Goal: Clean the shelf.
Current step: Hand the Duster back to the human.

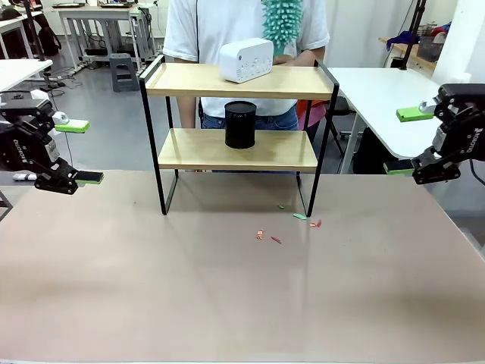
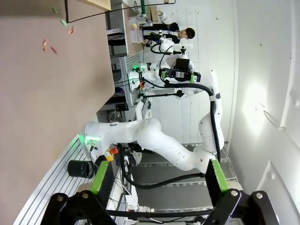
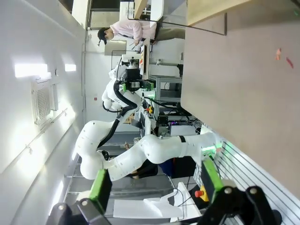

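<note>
The shelf (image 1: 197, 80) stands at the far middle of the table, with two wooden boards in a black frame. A white box (image 1: 246, 59) rests on its top board and a black cylinder (image 1: 240, 123) on the lower one. Small coloured scraps (image 1: 276, 239) lie on the table by its front right leg. Behind the shelf a person holds a teal duster (image 1: 283, 23). My left gripper (image 1: 81, 152) hovers open at the table's left edge, and my right gripper (image 1: 406, 141) hovers open at the right edge. Both are far from the shelf and hold nothing. The wrist views show the open left gripper (image 2: 159, 178) and right gripper (image 3: 154, 183).
The brown table (image 1: 227, 303) is bare in front of the shelf apart from the scraps (image 2: 49, 47). A white side table (image 1: 379, 98) stands at the back right. A shelf leg (image 2: 66, 11) and a shelf board (image 3: 211, 9) show at the wrist views' top edges.
</note>
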`<state>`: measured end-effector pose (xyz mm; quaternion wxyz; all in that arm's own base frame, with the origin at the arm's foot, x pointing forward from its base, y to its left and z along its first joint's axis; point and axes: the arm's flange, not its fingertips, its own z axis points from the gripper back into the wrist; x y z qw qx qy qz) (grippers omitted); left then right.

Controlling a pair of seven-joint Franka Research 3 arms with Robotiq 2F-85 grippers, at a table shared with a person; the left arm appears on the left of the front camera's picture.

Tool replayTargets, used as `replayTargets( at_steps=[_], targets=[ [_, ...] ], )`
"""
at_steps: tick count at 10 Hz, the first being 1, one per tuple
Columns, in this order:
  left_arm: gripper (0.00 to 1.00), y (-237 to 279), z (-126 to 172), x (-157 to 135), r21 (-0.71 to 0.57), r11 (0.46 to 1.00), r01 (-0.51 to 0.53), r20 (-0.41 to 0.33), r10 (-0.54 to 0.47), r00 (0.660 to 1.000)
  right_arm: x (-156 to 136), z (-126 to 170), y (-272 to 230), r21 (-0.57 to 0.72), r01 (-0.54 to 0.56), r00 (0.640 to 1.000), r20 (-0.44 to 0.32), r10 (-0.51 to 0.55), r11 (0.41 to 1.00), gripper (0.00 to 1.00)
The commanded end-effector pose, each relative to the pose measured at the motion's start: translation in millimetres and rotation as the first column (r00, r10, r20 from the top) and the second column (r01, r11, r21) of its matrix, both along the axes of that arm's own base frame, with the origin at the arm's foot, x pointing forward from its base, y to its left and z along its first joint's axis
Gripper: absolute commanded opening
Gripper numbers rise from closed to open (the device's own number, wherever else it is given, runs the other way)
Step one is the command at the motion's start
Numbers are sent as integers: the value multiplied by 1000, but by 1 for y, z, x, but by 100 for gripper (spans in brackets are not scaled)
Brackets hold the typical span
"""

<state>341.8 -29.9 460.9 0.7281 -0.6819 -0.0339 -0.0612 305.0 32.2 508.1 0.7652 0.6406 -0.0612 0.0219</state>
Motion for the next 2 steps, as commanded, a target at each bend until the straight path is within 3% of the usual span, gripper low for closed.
replayTargets(
  at_steps=[1,2],
  targets=[
    [100,-1,2,-4,-3,1000,11,4,-11,1000,-3,1,-4,-1,-7,1000,-4,7,1000,100],
    [100,-1,2,-4,-3,1000,11,4,-11,1000,-3,1,-4,-1,-7,1000,-4,7,1000,100]
  ],
)
